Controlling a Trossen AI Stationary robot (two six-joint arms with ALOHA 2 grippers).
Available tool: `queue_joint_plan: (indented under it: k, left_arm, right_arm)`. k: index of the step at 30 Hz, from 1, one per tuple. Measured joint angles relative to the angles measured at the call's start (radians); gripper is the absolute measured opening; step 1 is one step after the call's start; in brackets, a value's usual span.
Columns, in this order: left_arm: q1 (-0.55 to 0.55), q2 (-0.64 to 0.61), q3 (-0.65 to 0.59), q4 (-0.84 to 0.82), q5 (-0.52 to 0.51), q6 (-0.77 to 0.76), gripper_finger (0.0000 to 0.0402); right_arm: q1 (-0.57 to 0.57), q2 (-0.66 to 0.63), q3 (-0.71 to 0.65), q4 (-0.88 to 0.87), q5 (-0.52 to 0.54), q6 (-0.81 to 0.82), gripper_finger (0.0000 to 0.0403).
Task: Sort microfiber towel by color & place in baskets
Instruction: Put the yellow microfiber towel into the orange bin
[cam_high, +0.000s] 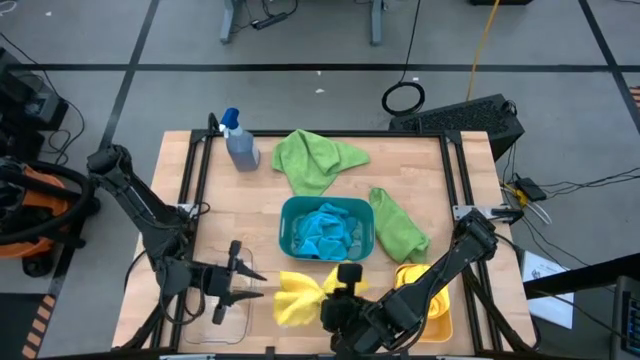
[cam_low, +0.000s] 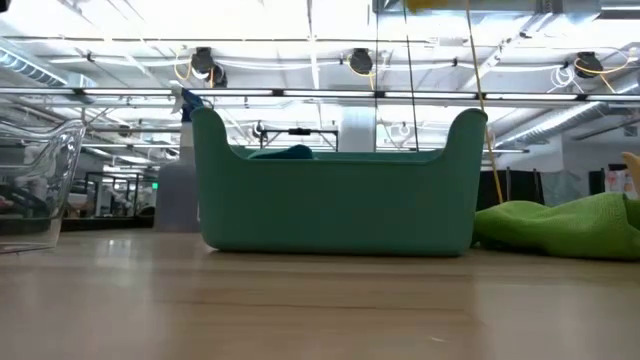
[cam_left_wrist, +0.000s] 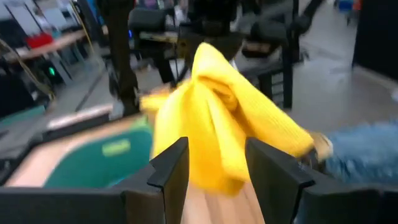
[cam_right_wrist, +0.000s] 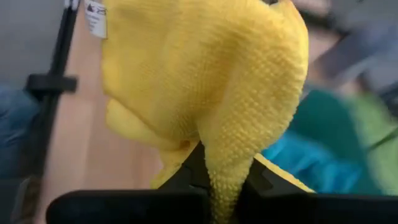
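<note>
near the front table edge, right hand clamps yellow towel, seemingly lifted.

Robotics lab: framed workbench, ceiling conduits

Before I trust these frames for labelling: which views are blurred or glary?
High view: evenly lit and sharp. Low view: the bright ceiling lights glare above the teal basket. Left wrist view: the yellow towel and the background are smeared. Right wrist view: the towel's weave is crisp at the right hand; everything behind is blurred.
</note>
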Motion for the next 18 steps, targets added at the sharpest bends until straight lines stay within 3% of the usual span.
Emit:
queue_joint_plan:
  k: [6,9,15,18]
  left_arm:
    - [0.014,0.051,0.0,0.19,0.036,0.105,0.0164]
    - [0.014,0.059,0.0,0.221,0.063,0.101,0.0173]
    - [0.014,0.059,0.0,0.227,0.047,0.088,0.0231]
    - [0.015,0.068,0.0,0.229,0.036,0.102,0.0271]
  right_arm:
    - [-0.004,-0.001,0.036,0.06,0.168,-0.214,0.0019]
    - [-0.011,-0.001,0.036,0.087,0.23,-0.227,0.002]
    - [-0.029,0.003,0.023,0.268,0.218,-0.241,0.002]
    - [-0.034,0.02,0.012,0.393,0.213,-0.357,0.002]
